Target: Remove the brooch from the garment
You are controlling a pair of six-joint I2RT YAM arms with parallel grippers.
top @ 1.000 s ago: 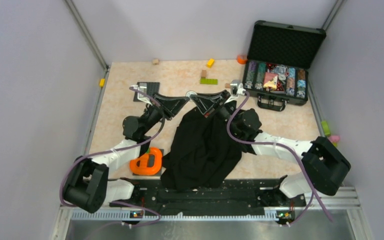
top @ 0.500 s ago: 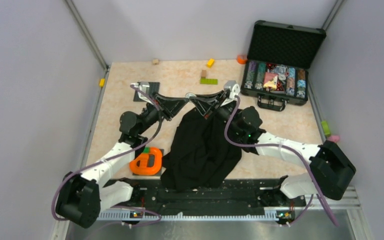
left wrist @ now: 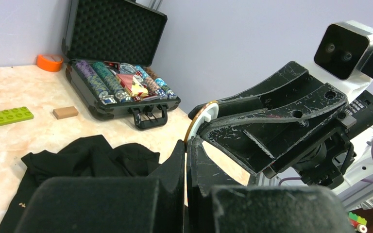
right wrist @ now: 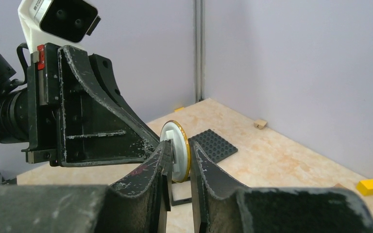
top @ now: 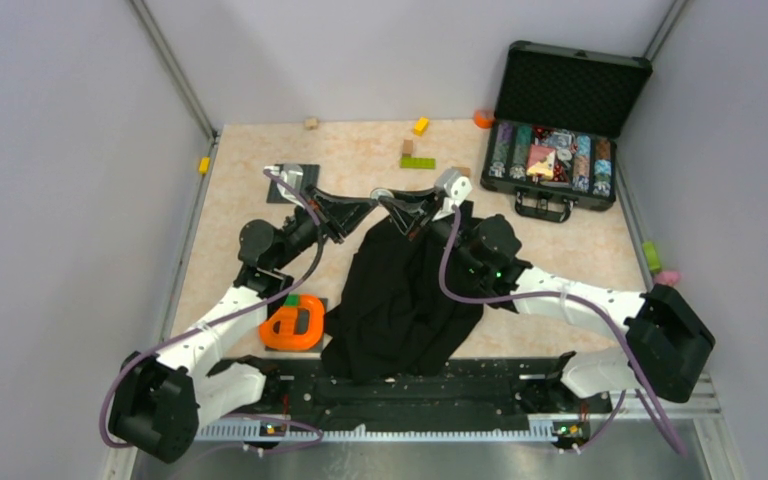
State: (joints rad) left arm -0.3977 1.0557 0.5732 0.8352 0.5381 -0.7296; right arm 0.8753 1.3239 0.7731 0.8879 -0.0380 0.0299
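The brooch (right wrist: 175,137), a small white disc with a gold rim, hangs in the air above the table, off the garment (top: 400,300). The garment is a black cloth crumpled between the two arms. My right gripper (right wrist: 180,144) has a finger close against each face of the disc. My left gripper (left wrist: 188,143) meets it tip to tip, shut, with the gold lower rim of the brooch (left wrist: 201,118) running into the slit between its tips. From above, the brooch (top: 380,192) shows as a pale dot where both grippers meet.
An open black case of coloured chips (top: 560,150) stands at the back right. An orange object (top: 295,325) lies left of the cloth. A green brick (top: 418,162), a yellow block (top: 421,125) and a black studded plate (right wrist: 213,144) lie on the far table.
Both arms have turned slightly, keeping their tips together at the brooch. The right jaws have eased a little wider around the disc. The cloth has not moved.
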